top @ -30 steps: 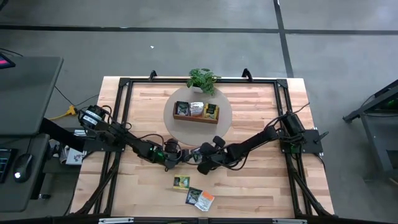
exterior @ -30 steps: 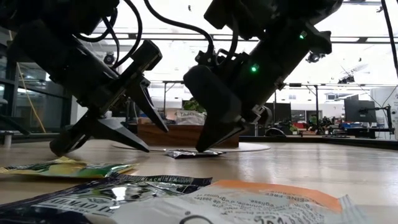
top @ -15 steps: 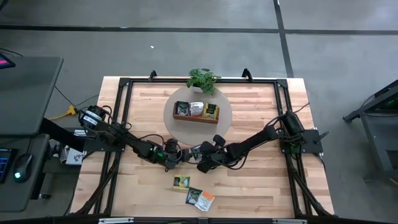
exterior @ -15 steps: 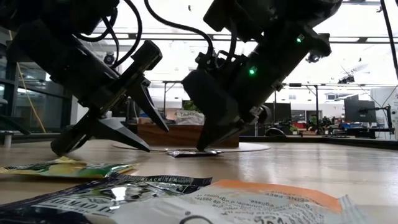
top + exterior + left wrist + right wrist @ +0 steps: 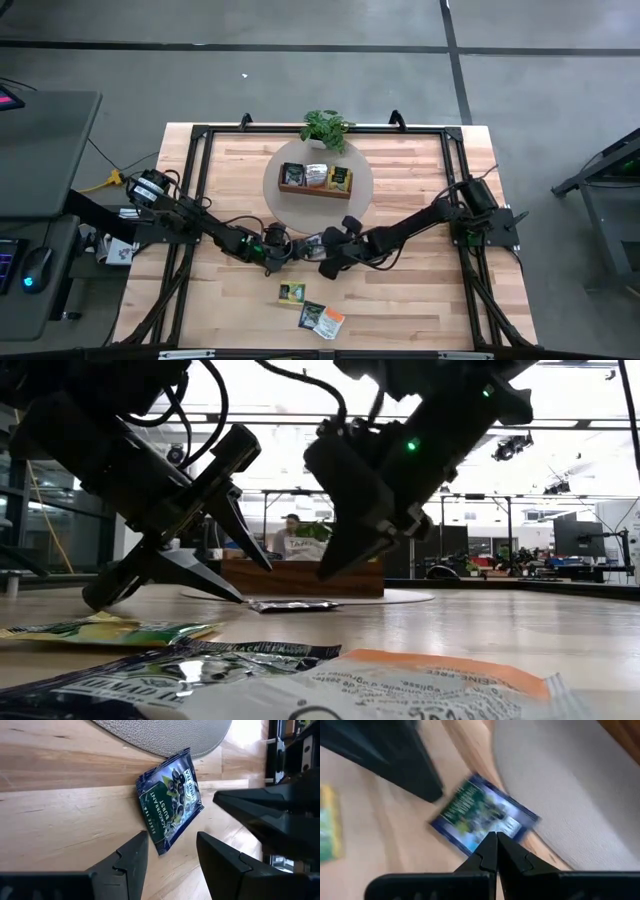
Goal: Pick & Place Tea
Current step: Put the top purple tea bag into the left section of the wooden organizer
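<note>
Dark blue sachet (image 5: 170, 802) is lying flat at frame centre, just ahead of the left pincer (image 5: 172, 855), gaping empty; right pincer (image 5: 495, 851), pressed closed and empty, is hovering above.

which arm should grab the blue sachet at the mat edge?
Left, probably. The left gripper is open and low, its fingers either side of the blue sachet's near corner. The right gripper is shut and raised off the table.

Seven tea sachets (image 5: 311, 243) — three in one tray (image 5: 315, 188) — one plant (image 5: 325, 127).
</note>
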Available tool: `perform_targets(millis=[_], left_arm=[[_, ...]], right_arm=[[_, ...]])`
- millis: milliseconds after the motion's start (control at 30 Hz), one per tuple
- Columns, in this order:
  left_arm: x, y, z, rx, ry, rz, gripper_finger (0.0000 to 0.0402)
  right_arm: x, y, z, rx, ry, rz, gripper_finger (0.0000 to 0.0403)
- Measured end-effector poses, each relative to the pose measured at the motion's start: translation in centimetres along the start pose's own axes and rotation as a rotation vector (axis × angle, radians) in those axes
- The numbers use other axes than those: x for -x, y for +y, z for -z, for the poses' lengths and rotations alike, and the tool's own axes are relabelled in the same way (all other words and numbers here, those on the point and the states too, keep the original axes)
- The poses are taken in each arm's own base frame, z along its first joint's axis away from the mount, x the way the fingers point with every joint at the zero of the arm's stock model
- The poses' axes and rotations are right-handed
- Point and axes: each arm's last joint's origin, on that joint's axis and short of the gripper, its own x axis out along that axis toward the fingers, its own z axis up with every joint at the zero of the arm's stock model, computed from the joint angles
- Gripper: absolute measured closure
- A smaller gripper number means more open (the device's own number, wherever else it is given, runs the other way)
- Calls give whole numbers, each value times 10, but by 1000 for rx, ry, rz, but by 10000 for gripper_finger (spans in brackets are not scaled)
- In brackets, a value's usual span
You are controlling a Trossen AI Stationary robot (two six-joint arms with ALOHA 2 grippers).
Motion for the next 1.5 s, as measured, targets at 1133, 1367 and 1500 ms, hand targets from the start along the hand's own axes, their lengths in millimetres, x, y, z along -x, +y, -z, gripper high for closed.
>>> perform_targets(millis=[1133,1367,1500], left_arm=[[0,-1,0,-16,-9,5,236],[0,0,0,-45,4,-10,236],[0,4,0,-145,22,-54,236]], right_arm=[[-20,6,24,-73,40,28,403],[-21,9,22,-80,27,-6,403],[-21,8,23,-76,34,-3,403]])
